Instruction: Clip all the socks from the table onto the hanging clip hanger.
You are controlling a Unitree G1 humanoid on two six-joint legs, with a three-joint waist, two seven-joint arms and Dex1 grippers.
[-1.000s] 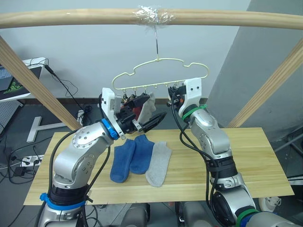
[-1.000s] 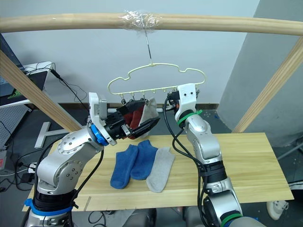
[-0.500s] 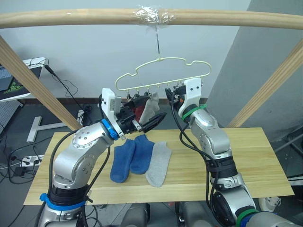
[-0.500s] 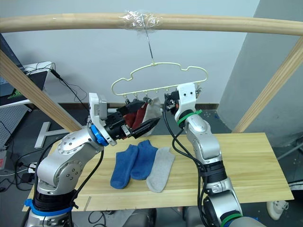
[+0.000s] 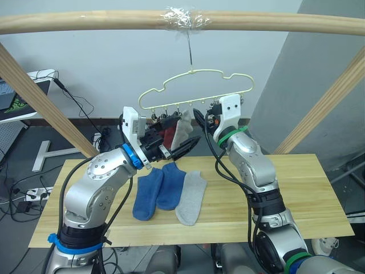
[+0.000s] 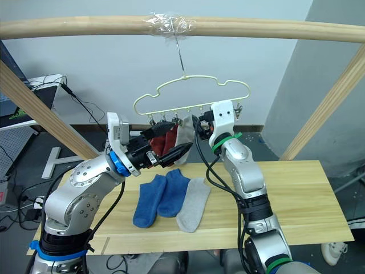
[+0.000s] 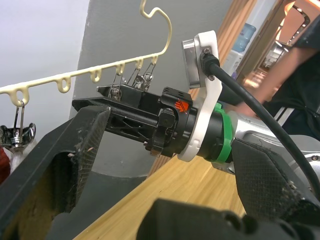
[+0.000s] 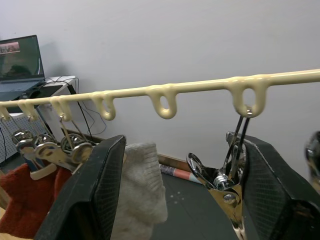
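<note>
The pale yellow-green clip hanger (image 5: 197,85) hangs by its hook from the beam. Red socks (image 5: 166,136) and a grey sock (image 5: 181,130) hang from clips at the left half of its bar. My left gripper (image 5: 175,137) is open, its fingers in front of these hanging socks. My right gripper (image 8: 185,145) is open just below the bar. A bare metal clip (image 8: 225,187) hangs between its fingers, and the grey sock (image 8: 142,192) is beside one finger. Two blue socks (image 5: 154,193) and a grey sock (image 5: 191,197) lie on the table (image 5: 296,188).
A thick wooden beam (image 5: 85,21) spans the top, braced by slanted posts at the left (image 5: 40,97) and right (image 5: 325,108). A laptop (image 5: 11,97) and cables sit behind on the left. A person (image 7: 300,75) stands beyond the table.
My right gripper has opened and drawn slightly left along the bar. The hanger has swung a little to the right. The left arm has barely moved.
</note>
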